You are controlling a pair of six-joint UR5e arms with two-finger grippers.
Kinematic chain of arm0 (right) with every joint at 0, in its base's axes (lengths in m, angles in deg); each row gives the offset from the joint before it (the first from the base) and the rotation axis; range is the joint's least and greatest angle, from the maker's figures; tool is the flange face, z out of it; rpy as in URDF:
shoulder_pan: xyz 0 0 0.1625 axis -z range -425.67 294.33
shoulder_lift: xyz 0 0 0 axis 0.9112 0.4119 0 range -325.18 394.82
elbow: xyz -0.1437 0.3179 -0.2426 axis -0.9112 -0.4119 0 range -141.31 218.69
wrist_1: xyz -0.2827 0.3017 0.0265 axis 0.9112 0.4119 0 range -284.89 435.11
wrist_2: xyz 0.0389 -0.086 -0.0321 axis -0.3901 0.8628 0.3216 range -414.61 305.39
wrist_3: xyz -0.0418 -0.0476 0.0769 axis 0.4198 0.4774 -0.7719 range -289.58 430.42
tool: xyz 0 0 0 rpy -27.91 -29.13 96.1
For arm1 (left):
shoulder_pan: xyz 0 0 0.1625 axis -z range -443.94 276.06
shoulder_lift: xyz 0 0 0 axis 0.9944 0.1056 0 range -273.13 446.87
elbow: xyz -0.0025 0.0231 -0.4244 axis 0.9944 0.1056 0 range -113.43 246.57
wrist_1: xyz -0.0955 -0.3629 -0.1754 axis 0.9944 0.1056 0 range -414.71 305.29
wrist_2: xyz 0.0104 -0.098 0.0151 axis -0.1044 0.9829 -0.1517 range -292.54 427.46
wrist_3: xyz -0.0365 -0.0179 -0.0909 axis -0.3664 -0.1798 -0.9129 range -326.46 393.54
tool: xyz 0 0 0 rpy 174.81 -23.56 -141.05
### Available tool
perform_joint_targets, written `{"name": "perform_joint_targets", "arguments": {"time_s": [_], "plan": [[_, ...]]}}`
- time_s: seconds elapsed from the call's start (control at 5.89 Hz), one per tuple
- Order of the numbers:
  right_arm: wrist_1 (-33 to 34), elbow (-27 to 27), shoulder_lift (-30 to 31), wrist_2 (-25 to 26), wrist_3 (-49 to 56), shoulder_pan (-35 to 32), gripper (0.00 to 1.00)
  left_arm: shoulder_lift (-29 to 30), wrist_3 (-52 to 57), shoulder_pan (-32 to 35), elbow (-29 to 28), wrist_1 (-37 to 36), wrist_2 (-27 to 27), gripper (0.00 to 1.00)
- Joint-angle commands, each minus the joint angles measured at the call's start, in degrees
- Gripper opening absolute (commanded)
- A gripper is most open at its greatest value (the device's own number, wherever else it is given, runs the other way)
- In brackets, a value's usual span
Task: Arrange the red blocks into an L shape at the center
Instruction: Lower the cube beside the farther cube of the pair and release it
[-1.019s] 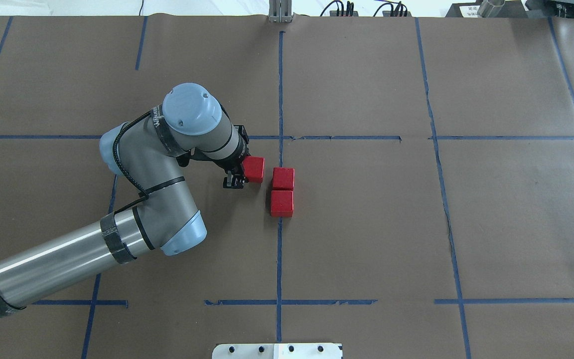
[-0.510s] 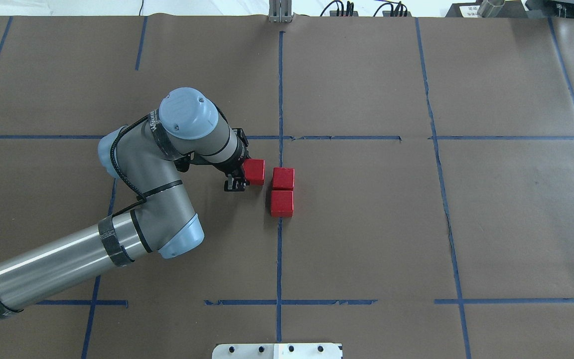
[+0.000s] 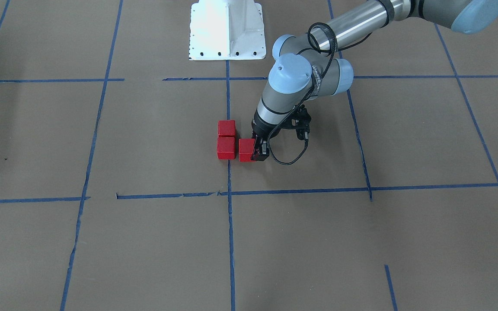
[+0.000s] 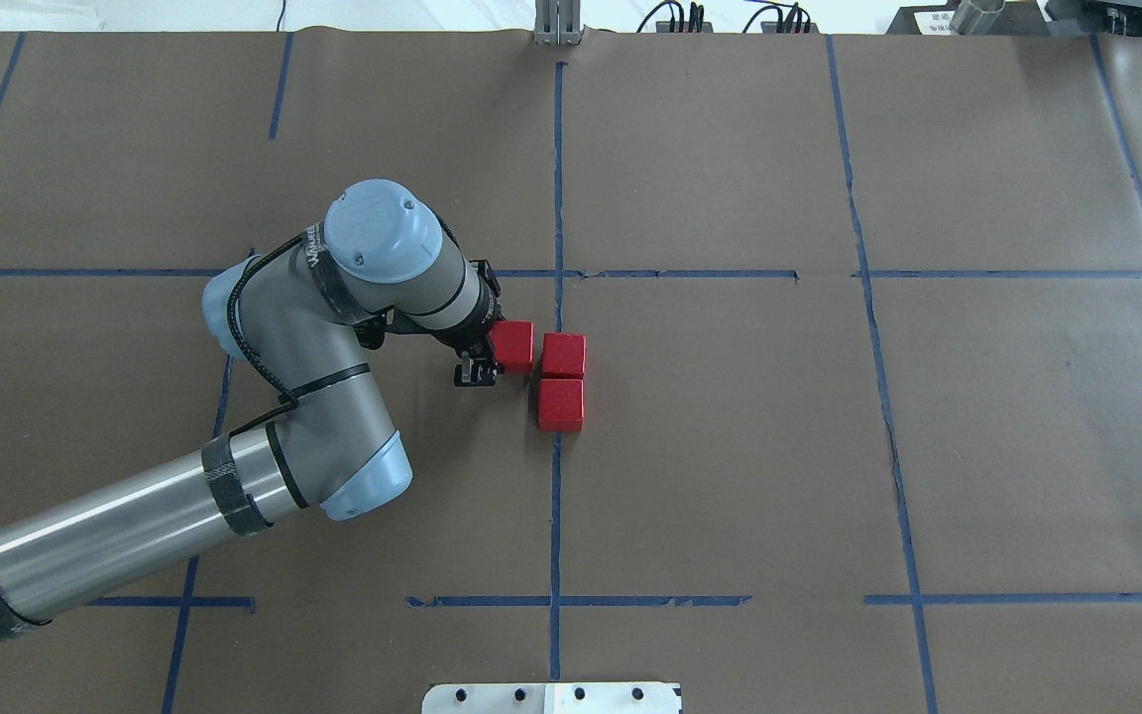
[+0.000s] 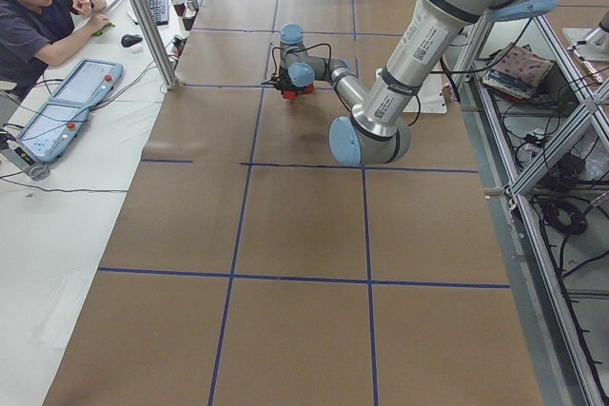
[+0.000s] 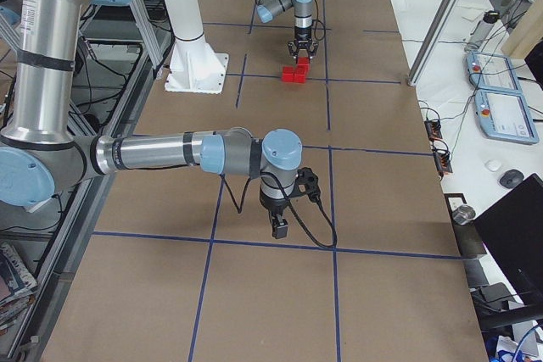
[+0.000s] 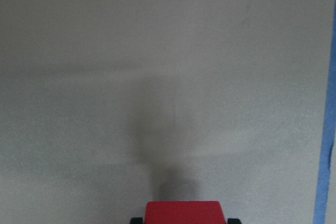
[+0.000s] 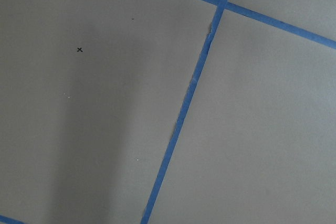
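Gripping the third red block (image 4: 514,345) with the left tool (image 4: 492,345), just beside the far end of the two-block column (image 4: 562,381), on the robot's left, narrow gap not yet closed.

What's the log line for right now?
left hand: shut on third block | pair: touching, at center | gap to pair: narrow | L: unfinished

The paper-covered desk (image 4: 829,446), marked with a grid of blue tape (image 4: 555,516), carries two touching red blocks (image 4: 561,397) at its centre, with a third block (image 4: 513,345) just left of the far one.
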Motion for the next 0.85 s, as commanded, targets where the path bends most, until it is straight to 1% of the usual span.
{"name": "perform_joint_targets", "arguments": {"time_s": [0.0, 0.68], "plan": [[0.00, -0.01, 0.02, 0.00, 0.00, 0.00, 1.00, 0.01, -1.06, -0.91, -0.04, 0.00, 0.00, 0.29], [0.00, -0.01, 0.02, 0.00, 0.00, 0.00, 1.00, -0.07, -1.33, -1.36, -0.13, 0.00, -0.09, 0.32]]}}
